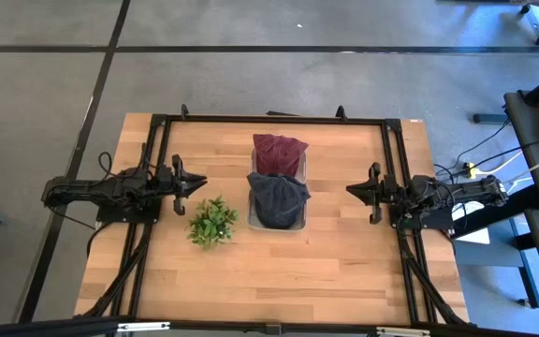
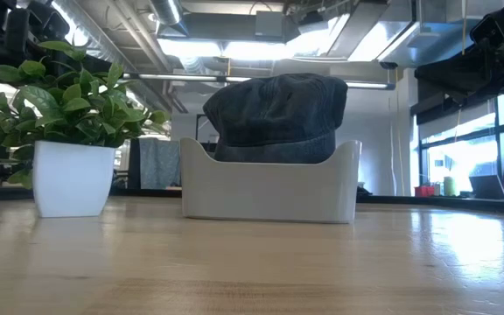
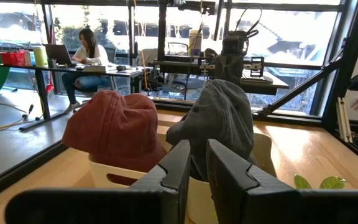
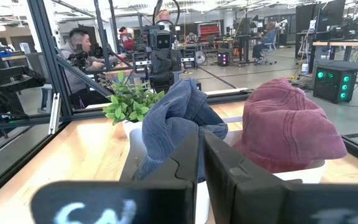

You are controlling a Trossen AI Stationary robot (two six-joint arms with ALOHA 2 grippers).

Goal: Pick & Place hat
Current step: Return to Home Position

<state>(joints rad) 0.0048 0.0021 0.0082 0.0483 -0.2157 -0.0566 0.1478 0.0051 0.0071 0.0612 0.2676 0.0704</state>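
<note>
Two hats sit in a white tray [image 1: 299, 178] at the table's middle. The dark grey-blue hat [image 1: 277, 198] fills the tray's near half and the maroon hat [image 1: 279, 153] its far half. Both also show in the left wrist view, grey hat [image 3: 224, 121] and maroon hat [image 3: 117, 132], and in the right wrist view, grey hat [image 4: 176, 121] and maroon hat [image 4: 288, 127]. My left gripper [image 1: 200, 183] waits slightly open left of the tray, level above the table. My right gripper [image 1: 350, 190] waits shut right of the tray. Neither touches a hat.
A small green plant in a white pot [image 1: 212, 222] stands left of the tray near my left gripper, also in the low view [image 2: 70, 140]. A black frame [image 1: 269, 119] runs along the table's far and side edges. Bare wood lies near the table's front edge.
</note>
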